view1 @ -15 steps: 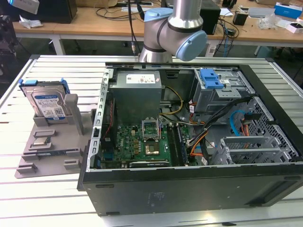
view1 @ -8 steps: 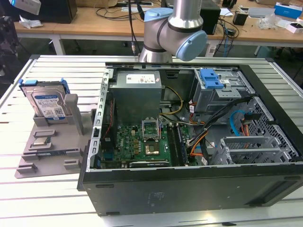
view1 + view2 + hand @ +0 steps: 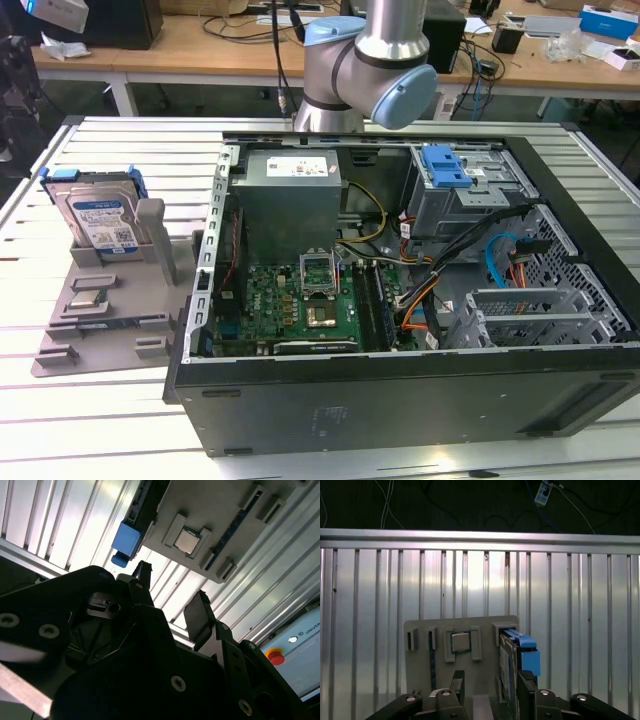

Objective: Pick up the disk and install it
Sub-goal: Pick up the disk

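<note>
Open PC case (image 3: 400, 400) (PSU (image 3: 290, 205), mobo (image 3: 300, 310) inside) sits beside grey tray (image 3: 130, 310) on slatted table (image 3: 100, 430).

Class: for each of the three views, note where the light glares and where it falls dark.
Exterior view: even light on the disk, shade inside the computer case. Second wrist view: strong glare on the table slats; the end effector is a dark silhouette. First wrist view: bright reflection on the slats near the grey tray, darkness past the table's edge.
</note>
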{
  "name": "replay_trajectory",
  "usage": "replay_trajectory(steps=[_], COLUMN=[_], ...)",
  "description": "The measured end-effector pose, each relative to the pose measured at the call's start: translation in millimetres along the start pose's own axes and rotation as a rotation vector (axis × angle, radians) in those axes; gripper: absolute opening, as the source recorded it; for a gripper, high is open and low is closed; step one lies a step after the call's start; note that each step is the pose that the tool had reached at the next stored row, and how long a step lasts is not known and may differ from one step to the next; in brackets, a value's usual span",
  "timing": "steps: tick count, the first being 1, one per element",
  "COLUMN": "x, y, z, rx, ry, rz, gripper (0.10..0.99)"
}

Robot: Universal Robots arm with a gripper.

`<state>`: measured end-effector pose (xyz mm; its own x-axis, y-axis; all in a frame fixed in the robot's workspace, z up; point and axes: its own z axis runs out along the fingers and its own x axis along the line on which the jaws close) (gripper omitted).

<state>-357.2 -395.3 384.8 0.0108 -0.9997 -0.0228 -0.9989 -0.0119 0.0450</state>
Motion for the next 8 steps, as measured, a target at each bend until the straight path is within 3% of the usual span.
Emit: replay_trajectory(steps=[2,8], x=[0.0,-1.8], y=[-0.8,-14.2], z=[0.4,3.2], rx=[0.0,0.0], ry=[0.0001,0.0001], rz=[0.0,0.0], gripper=[0.541,0.541])
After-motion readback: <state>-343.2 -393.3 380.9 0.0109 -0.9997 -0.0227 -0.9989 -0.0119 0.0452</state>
